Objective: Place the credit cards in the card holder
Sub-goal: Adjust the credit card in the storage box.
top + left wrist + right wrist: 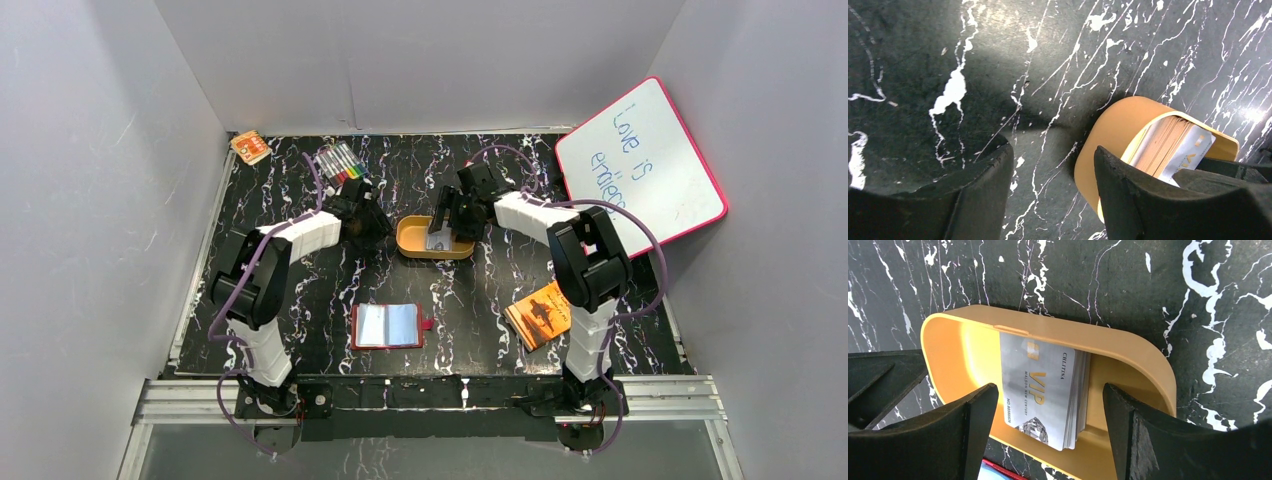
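Two sets of fingers crowd the orange tin [410,246] at the far middle of the table [470,300], and neither is clasping anything. The credit cards [1035,365] lie flat as one stack inside the tin, with a silver VIP card facing up. The right gripper [1048,390] reaches in from the right and hangs over the tin with its jaws spread wide. One finger sits to each side of the stack, with a gap showing on both sides. That straddle looks chosen so a closing pinch would catch the cards by their side edges. The left gripper [1053,150] sits just beside the tin's left end, jaws parted with mostly bare table between them. Its right finger is close against the rounded wall, though I cannot tell whether it touches. My reading is that it is there to brace the light tin against sliding. The card holder [388,325] lies opened flat at the near middle, pockets up and well apart from the tin, ready to receive. I see no card in it, so the task seems to be at its first pick
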